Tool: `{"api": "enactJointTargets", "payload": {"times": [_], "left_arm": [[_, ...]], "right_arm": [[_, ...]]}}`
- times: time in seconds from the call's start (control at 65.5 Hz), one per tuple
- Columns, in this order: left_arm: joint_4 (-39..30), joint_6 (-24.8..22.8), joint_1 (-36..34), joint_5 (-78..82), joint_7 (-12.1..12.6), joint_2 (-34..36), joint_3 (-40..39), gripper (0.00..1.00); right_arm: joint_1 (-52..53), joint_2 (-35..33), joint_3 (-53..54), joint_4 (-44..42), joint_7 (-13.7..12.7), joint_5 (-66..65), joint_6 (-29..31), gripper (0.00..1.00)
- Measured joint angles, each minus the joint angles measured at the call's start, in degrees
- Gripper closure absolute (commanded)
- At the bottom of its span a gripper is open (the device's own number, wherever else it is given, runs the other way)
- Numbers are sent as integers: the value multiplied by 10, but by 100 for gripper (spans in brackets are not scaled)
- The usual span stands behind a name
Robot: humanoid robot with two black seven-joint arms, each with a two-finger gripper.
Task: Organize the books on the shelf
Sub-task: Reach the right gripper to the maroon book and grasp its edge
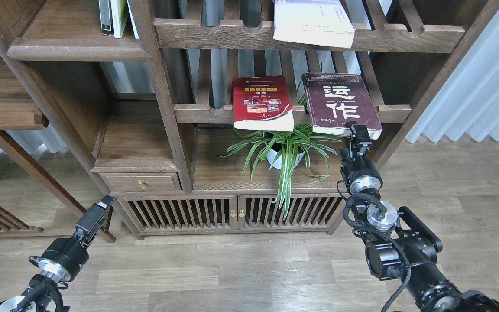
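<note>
The dark maroon book [340, 104] with big white characters lies on the middle slatted rack, its front edge hanging over the rail. The red book [261, 102] with a yellow title band lies to its left on the same rack. The pale book [312, 21] lies on the upper slatted rack. The solid brown shelf [76, 48] is at the upper left, with a few upright books on it. My right gripper [359, 131] points up just below the maroon book's front right edge; its fingers look dark and close together. My left gripper [98, 210] hangs low at the left, empty.
A potted spider plant [285, 151] stands on the cabinet top under the rack, just left of my right arm. A small drawer [142, 183] and slatted cabinet doors [232, 212] are below. White curtains [483, 78] hang at the right.
</note>
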Motion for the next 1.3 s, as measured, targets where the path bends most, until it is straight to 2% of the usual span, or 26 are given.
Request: {"api": "enactJointTargets", "payload": {"times": [0.199, 0.382, 0.489, 0.519, 0.596, 0.611, 0.626, 0.642, 0.672, 1.131, 1.299], "left_arm": [[0, 0, -1, 1, 1, 0, 0, 0], [0, 0, -1, 1, 2, 0, 0, 0], [0, 0, -1, 1, 2, 0, 0, 0], [0, 0, -1, 1, 2, 0, 0, 0], [0, 0, -1, 1, 2, 1, 0, 0], [0, 0, -1, 1, 2, 1, 0, 0], [0, 0, -1, 1, 2, 1, 0, 0], [0, 0, -1, 1, 2, 1, 0, 0], [0, 0, -1, 1, 2, 1, 0, 0], [0, 0, 0, 0, 0, 3, -13, 0], [0, 0, 1, 0, 0, 3, -13, 0]], "right_arm": [[28, 0, -1, 1, -1, 32, -1, 2], [46, 0, -1, -10, -2, 64, -7, 9], [47, 0, -1, -16, -2, 72, -7, 17], [47, 0, -1, -19, -2, 72, -7, 24], [47, 0, 0, -25, -2, 72, -8, 53], [47, 0, 0, -26, -1, 73, -8, 66], [47, 0, 1, -26, -1, 73, -8, 72], [47, 0, 1, -27, -1, 73, -8, 86], [47, 0, 2, -28, 0, 73, -8, 97], [43, 0, -2, -26, 0, 73, -1, 96], [26, 0, -10, 7, -1, 72, 5, 96]]}}
